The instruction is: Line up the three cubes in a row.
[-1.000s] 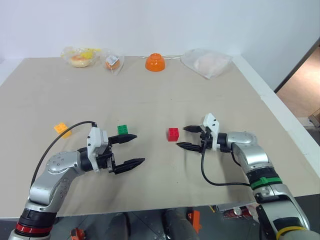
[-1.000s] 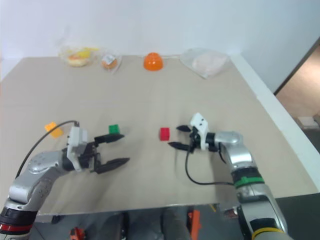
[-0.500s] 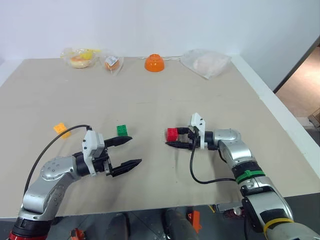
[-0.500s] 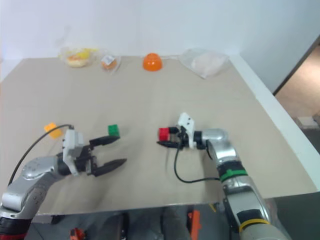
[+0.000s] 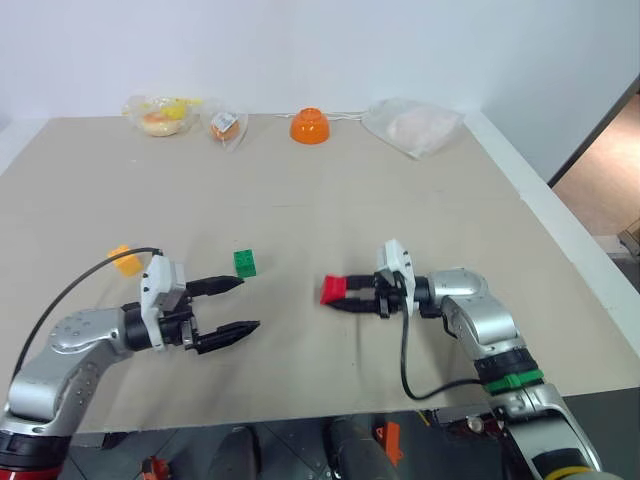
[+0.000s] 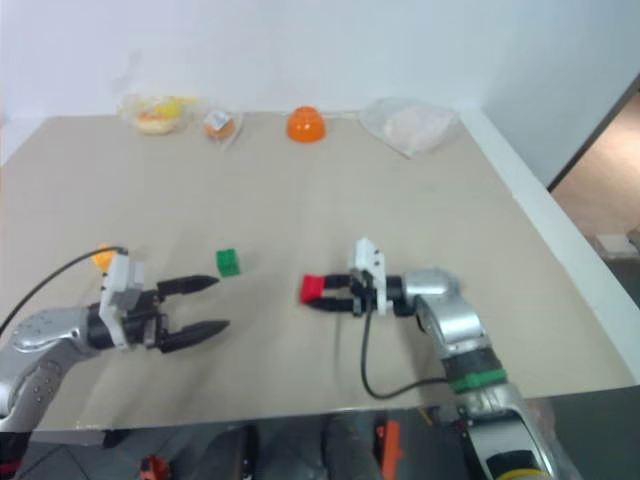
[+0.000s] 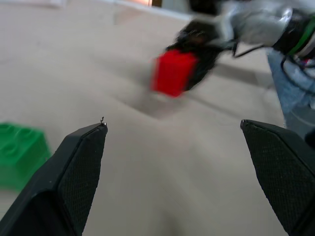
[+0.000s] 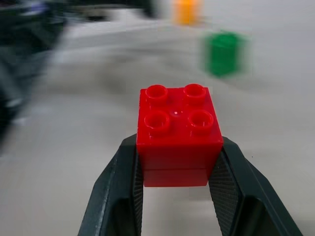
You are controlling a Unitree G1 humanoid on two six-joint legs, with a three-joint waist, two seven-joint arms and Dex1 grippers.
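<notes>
Right gripper [image 5: 352, 292]: clamped on red cube [image 8: 178, 135], seemingly just off table [image 5: 330, 190].
Left gripper [image 5: 233, 307]: fingers apart, beside green cube [image 5: 245, 263].

A beige table [image 5: 330, 190] is filling most of the frame, a plain white wall [image 5: 320, 50] is running along the top, and tan floor [image 5: 605, 175] is showing at right.
</notes>
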